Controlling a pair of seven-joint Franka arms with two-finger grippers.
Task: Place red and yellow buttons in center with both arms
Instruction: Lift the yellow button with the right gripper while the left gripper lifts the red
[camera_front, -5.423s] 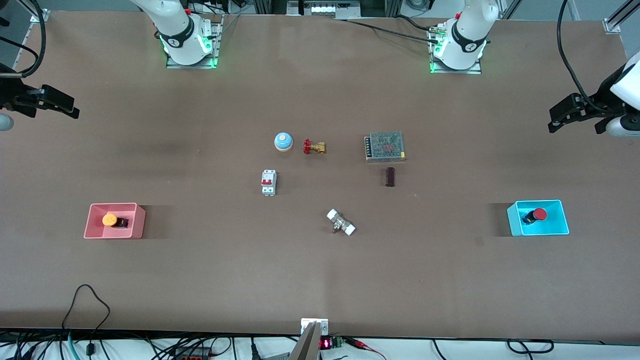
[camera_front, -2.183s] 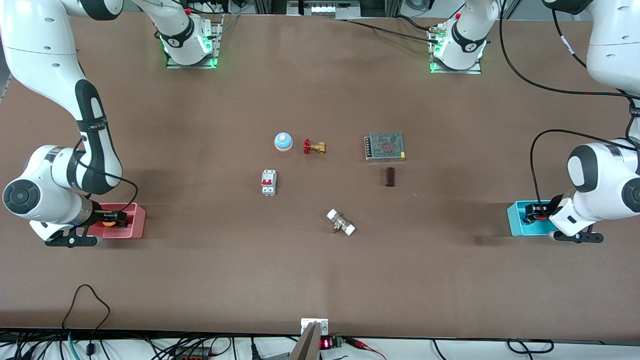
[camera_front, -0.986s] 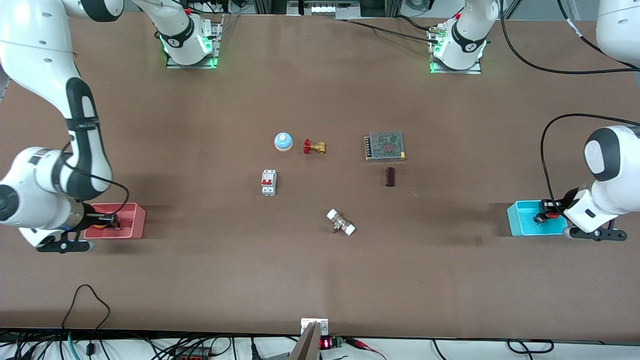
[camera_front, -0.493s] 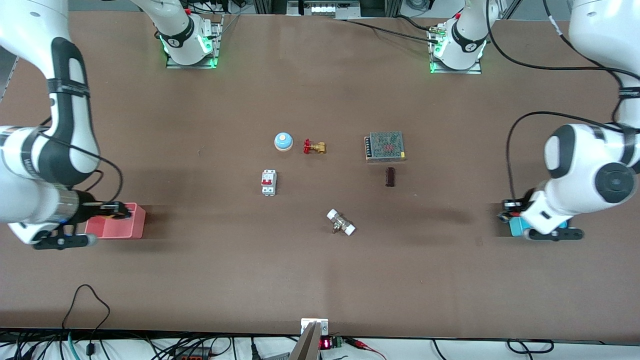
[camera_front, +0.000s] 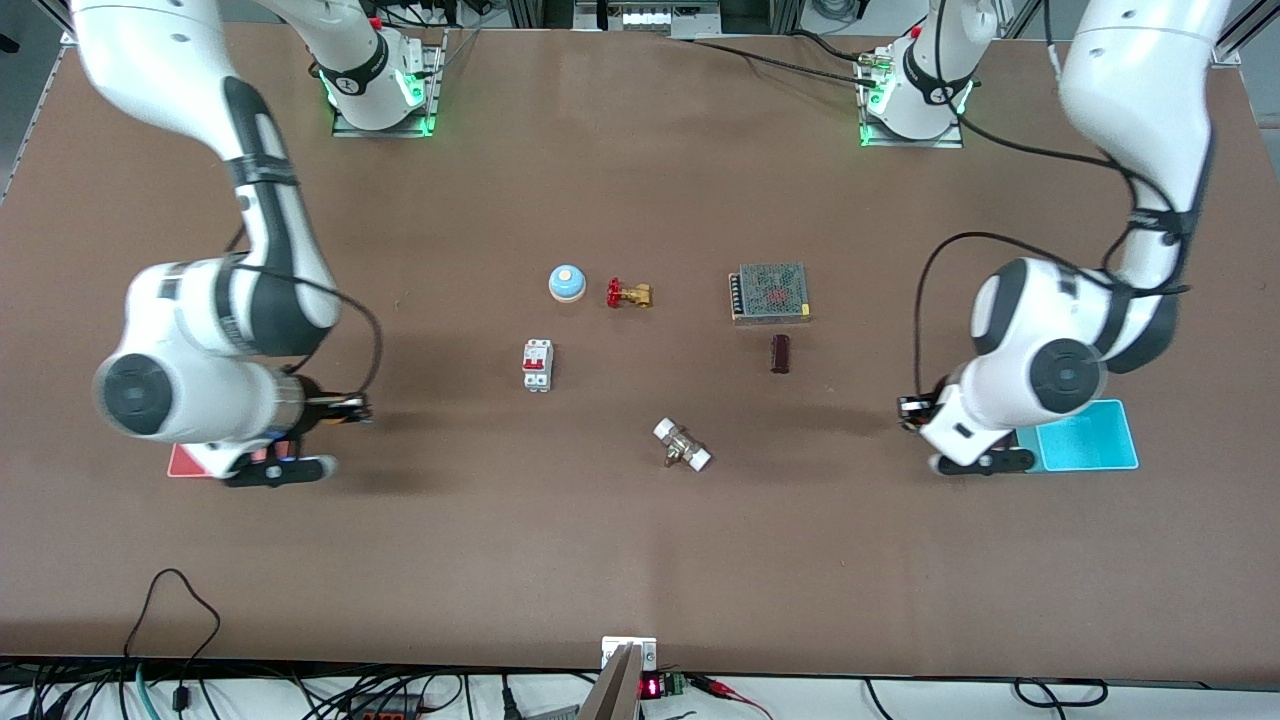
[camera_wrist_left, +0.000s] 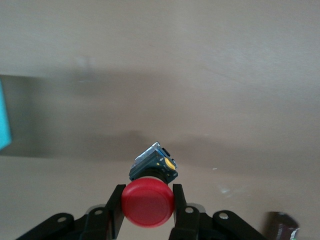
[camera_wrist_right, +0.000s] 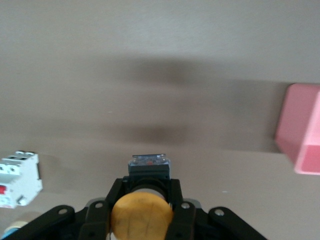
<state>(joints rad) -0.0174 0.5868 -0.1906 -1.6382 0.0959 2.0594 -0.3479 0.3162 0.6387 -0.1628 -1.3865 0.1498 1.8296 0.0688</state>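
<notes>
Over the bare brown tabletop (camera_front: 640, 560), just beside the pink tray (camera_front: 190, 462) at the right arm's end, the right gripper (camera_wrist_right: 148, 199) is hanging in the air, its black fingers (camera_wrist_right: 176, 195) clamping the push-button with the round orange-yellow cap (camera_wrist_right: 142, 215) on a short black body. That button is sitting between the fingers, clear of the tray, with only table surface showing under it in the right wrist view. The white circuit breaker with red switches (camera_front: 537, 364) is lying near the table's middle.

At the left arm's end, the left gripper (camera_wrist_left: 148, 204) is hovering over the brown surface just beside the turquoise-blue tray (camera_front: 1087, 435), toward the middle of the table from it. Its fingers (camera_wrist_left: 179, 201) are gripping the push-button with the round red cap (camera_wrist_left: 148, 202) by the cap's sides, and the black body is pointing away from the wrist camera.

Near the centre, the blue dome bell with a yellowish base (camera_front: 566, 283) is standing just beside the brass valve with a red handwheel (camera_front: 628, 294). The grey mesh-topped metal box (camera_front: 769, 292), the small dark brown block (camera_front: 780, 353) and the metal fitting with white ends (camera_front: 682, 445) are lying apart from one another.
</notes>
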